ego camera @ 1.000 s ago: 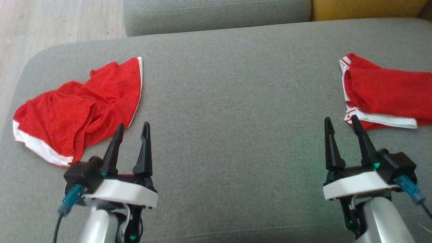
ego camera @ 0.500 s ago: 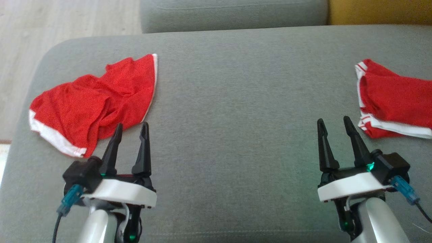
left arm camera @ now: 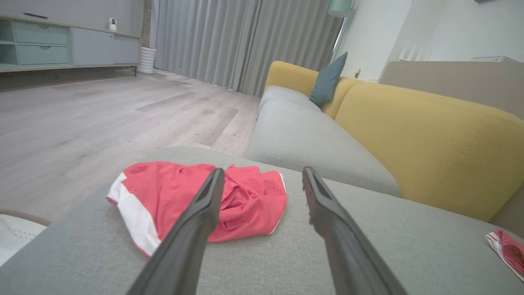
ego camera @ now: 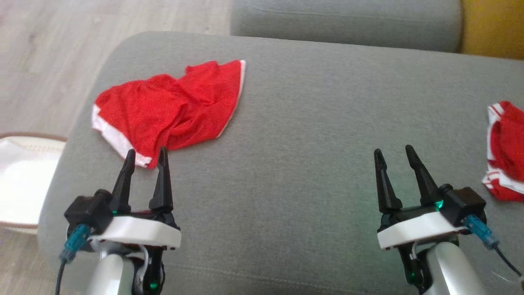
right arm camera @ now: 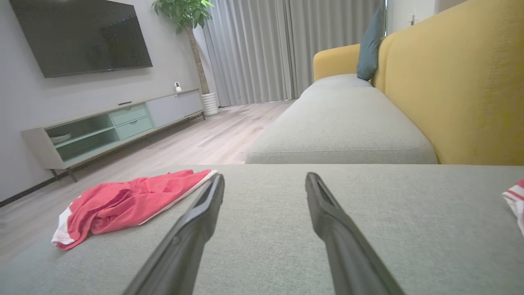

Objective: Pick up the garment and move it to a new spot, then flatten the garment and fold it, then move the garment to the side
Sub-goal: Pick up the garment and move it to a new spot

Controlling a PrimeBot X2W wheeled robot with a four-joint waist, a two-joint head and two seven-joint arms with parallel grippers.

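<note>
Left jaws: spread wide with nothing between them, tips pointing away from me over the near part of the grey cushion (ego camera: 286, 164).
Right jaws: equally wide and empty, over bare cushion, well apart from the left pair.
Crumpled garment (ego camera: 172, 106): red with white trim, bunched in loose folds on the cushion just beyond my left jaws and slightly to their left. Its white hem lies closest to the tips; I cannot tell whether they touch it.
Second garment (ego camera: 507, 151): red with white stripes, compact, lying off to the right of my right jaws and a little beyond them at the edge of view.
Pale object (ego camera: 20, 184): low on the floor, left of my left jaws, too cut off to name.
Further seat (ego camera: 348, 20): grey, past both jaws, with a yellow backrest (left arm camera: 430, 135) to the right.
Wood floor (ego camera: 49, 61): beyond and left.
Progress: by my reckoning nothing is done on the crumpled piece. It has not been lifted, moved, flattened or folded.
Remaining: every step, starting with closing my left jaws on that near hem.
</note>
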